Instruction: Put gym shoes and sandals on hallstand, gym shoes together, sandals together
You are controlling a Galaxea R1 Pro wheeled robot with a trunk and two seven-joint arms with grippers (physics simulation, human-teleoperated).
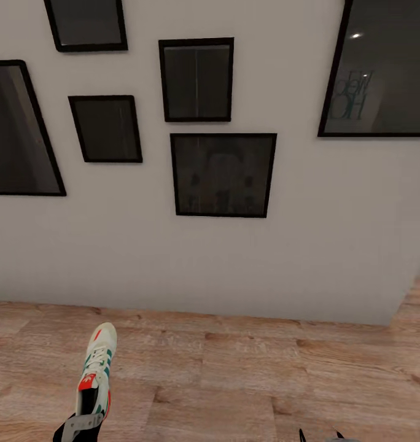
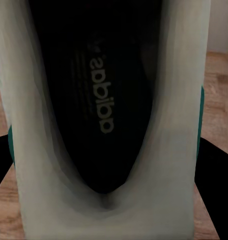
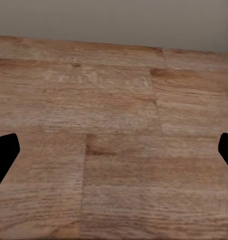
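One gym shoe, white with green stripes and a red-orange heel patch, hangs above the corridor floor at the lower left of the head view, toe pointing toward the wall. My left gripper is shut on its heel end. The left wrist view looks into the shoe's dark insole, with a black finger on each side. My right gripper is open over bare planks, its fingertips far apart. The other gym shoe, the sandals and the hallstand are out of view.
A light grey wall stands straight ahead with several black-framed pictures on it. At the right a larger dark frame hangs, and the wall ends at a corner with floor beyond.
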